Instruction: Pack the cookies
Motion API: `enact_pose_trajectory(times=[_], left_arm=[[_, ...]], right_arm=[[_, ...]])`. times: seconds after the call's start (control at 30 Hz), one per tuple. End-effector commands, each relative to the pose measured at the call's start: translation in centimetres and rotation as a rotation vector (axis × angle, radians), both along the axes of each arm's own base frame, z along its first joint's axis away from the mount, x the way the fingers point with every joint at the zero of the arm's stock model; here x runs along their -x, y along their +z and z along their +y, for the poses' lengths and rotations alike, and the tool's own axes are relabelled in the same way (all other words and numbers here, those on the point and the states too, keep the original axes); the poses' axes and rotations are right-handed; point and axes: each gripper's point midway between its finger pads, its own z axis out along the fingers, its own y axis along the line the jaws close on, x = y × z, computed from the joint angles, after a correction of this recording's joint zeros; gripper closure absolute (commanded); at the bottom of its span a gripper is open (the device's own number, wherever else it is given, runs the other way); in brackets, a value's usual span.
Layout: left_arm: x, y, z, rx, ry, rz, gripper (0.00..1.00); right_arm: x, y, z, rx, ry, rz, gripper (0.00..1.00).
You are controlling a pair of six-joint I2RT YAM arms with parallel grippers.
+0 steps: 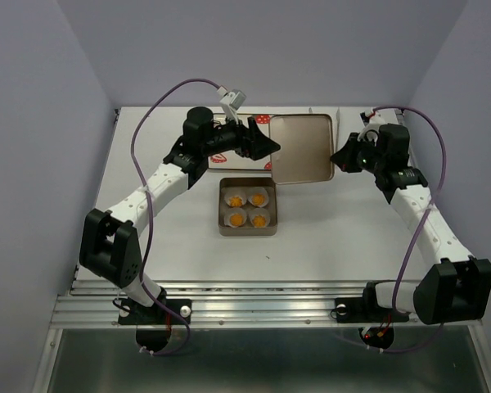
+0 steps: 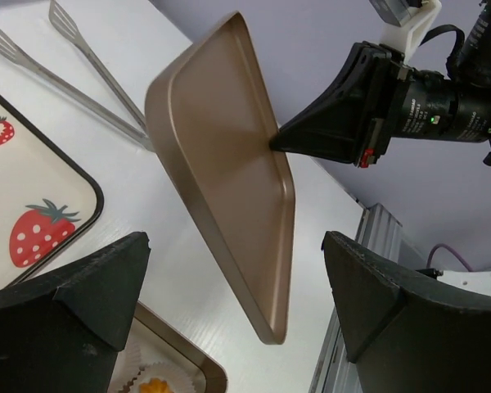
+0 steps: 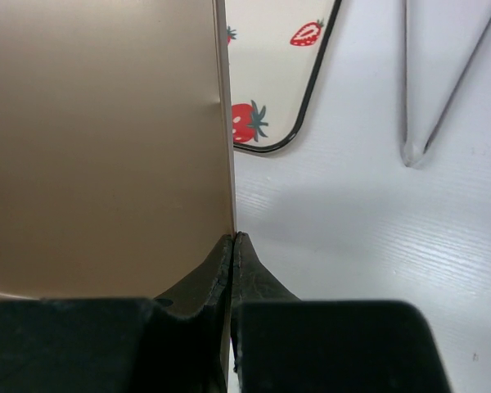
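Several small orange cookies (image 1: pixel 236 200) sit in white paper cups inside the square gold tin (image 1: pixel 248 232) at the table's middle; one cookie (image 2: pixel 155 386) shows at the bottom of the left wrist view. The gold lid (image 1: pixel 303 147) hangs behind the tin, off the table and tilted (image 2: pixel 221 164). My right gripper (image 1: pixel 337 155) is shut on the lid's right rim (image 3: pixel 232 237). At the lid's left edge my left gripper (image 1: pixel 272 149) stands open. Its fingers straddle the lid's near corner (image 2: pixel 236 246) without touching it.
A white tray with strawberry prints (image 2: pixel 24 188) lies at the back, left of the lid (image 3: pixel 270 74). Metal tongs (image 2: pixel 82 74) lie on the table behind the lid (image 3: pixel 442 82). Side walls enclose the table.
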Motion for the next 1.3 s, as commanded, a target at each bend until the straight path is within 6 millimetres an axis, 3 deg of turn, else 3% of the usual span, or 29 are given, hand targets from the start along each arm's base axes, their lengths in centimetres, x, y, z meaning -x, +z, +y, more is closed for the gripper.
enact_pose_trajectory(times=[0.0,0.13,0.2,0.37,0.67,0.73,0.77,0.87,1.0,1.1,1.17,1.27], left_arm=[[0.0,2.0,-0.1,0.046,0.008,-0.048,0.01],[-0.4,1.5,-0.7,0.051,-0.001,-0.017,0.1],[-0.6,1.5,-0.7,0.056,0.005,-0.009,0.25],[-1.0,1.8,-0.8,0.07,0.035,0.006,0.48],[-1.2,1.7,-0.8,0.085,0.056,0.04,0.75],[-1.2,1.9,-0.8,0.092,0.058,0.048,0.81],[-1.3,2.1,-0.8,0.101,0.063,0.059,0.89],[-1.6,2.2,-0.5,0.104,0.092,0.083,1.0],[-2.3,2.6,0.1,0.112,0.143,0.135,1.0],[-2.6,2.9,0.9,0.143,0.171,0.189,1.0],[-2.6,3.3,1.2,0.172,0.175,0.231,1.0],[-2.8,3.4,1.9,0.182,0.2,0.298,1.0]], right_arm=[[-0.7,5.2,2.1,-0.055,0.085,-0.158,0.99],[-0.5,5.3,3.1,-0.056,0.119,-0.163,0.99],[-0.6,5.3,3.3,-0.053,0.119,-0.161,0.99],[-0.7,5.3,4.1,-0.051,0.141,-0.165,0.99],[-1.2,4.4,4.0,-0.031,0.12,-0.149,0.98],[-1.4,4.5,4.0,-0.026,0.123,-0.157,0.88],[-1.4,4.5,4.2,-0.03,0.131,-0.154,0.81],[-1.1,4.8,5.0,-0.04,0.189,-0.166,0.7],[-0.9,5.3,5.1,-0.029,0.213,-0.195,0.56],[-0.9,5.7,4.7,0.01,0.207,-0.228,0.38],[-1.0,6.3,4.1,0.068,0.205,-0.278,0.31],[-0.8,9.0,2.9,0.193,0.209,-0.412,0.15]])
